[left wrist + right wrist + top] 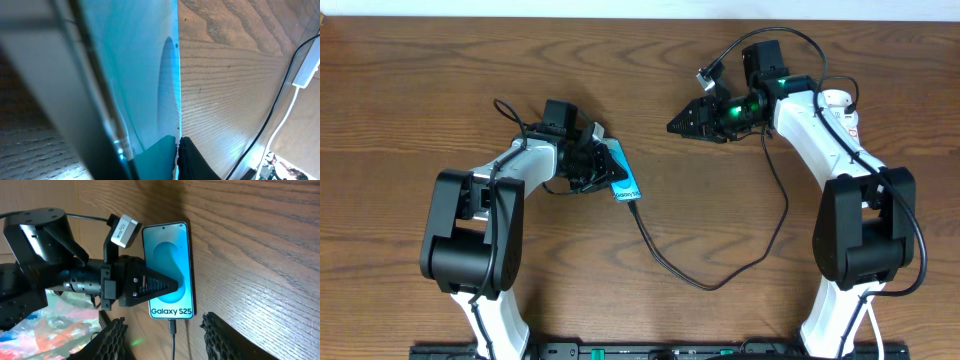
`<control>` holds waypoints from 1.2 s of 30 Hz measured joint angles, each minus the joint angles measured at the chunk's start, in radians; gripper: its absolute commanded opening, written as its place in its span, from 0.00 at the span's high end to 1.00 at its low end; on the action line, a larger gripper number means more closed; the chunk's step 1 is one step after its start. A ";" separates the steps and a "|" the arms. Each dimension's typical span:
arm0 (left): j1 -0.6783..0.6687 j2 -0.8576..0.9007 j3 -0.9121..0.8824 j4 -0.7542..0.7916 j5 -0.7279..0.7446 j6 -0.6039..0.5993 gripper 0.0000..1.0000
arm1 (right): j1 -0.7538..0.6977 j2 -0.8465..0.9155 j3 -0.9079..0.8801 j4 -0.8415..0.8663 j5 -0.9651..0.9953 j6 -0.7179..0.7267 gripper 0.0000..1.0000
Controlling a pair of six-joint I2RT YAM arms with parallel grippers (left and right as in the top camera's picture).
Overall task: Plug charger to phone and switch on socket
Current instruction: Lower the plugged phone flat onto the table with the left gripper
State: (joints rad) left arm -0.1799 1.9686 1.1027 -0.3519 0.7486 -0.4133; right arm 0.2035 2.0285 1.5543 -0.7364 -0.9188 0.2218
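the right fingers (222,335) stand apart at the bottom of the right wrist view and hold nothing. the phone (167,270) is straight ahead of the gap between them. it is held at a tilt off the bench (260,240), its long axis running top to bottom in that view with the port end nearest these fingers. the black cable (173,330) already sits in that end. the left fingers (155,287) reach in from the left of the frame and clamp the phone.

plugging looks done, so by my reading the switch is what is left. the power strip (309,60) shows in the left wrist view, at the upper right edge, with a white cord trailing from it. it also shows in the overhead view, at the right, partly behind the right arm, and the cable there loops from the phone towards the right of the frame. the free right fingers look the likelier pair for the switch, and they would first have to turn away from the phone.
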 measured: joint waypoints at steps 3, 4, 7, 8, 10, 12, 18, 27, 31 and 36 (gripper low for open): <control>0.000 0.000 0.000 0.000 0.000 0.002 0.73 | 0.000 0.000 0.000 -0.001 0.000 0.000 0.51; 0.000 0.000 0.000 0.000 -0.001 0.003 0.73 | 0.000 0.000 0.000 -0.002 0.000 0.000 0.51; 0.000 0.000 0.000 0.000 -0.004 0.003 0.65 | 0.000 0.000 0.000 -0.005 0.000 0.000 0.52; 0.000 0.000 0.000 0.000 -0.003 0.005 0.63 | 0.000 0.000 0.000 -0.005 0.000 0.000 0.51; 0.000 0.000 0.000 0.003 -0.002 0.007 0.60 | 0.000 0.000 0.000 -0.005 0.000 0.000 0.52; 0.000 0.000 0.000 0.004 0.002 0.006 0.56 | 0.000 0.000 0.000 -0.005 0.000 0.000 0.52; -0.002 -0.003 0.005 0.005 0.005 0.006 0.43 | 0.000 0.000 0.000 -0.005 0.000 0.000 0.51; -0.006 -0.019 0.012 0.006 -0.031 0.008 0.29 | 0.000 0.000 0.000 -0.005 0.000 0.000 0.52; -0.006 -0.022 0.019 0.004 -0.058 0.007 0.29 | 0.000 0.000 0.000 -0.005 0.001 0.000 0.51; -0.006 -0.032 0.029 -0.023 -0.127 0.007 0.29 | 0.000 0.000 0.000 -0.005 0.003 0.000 0.52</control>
State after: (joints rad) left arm -0.1864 1.9362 1.1313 -0.3748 0.6212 -0.4065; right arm 0.2035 2.0285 1.5543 -0.7414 -0.9154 0.2214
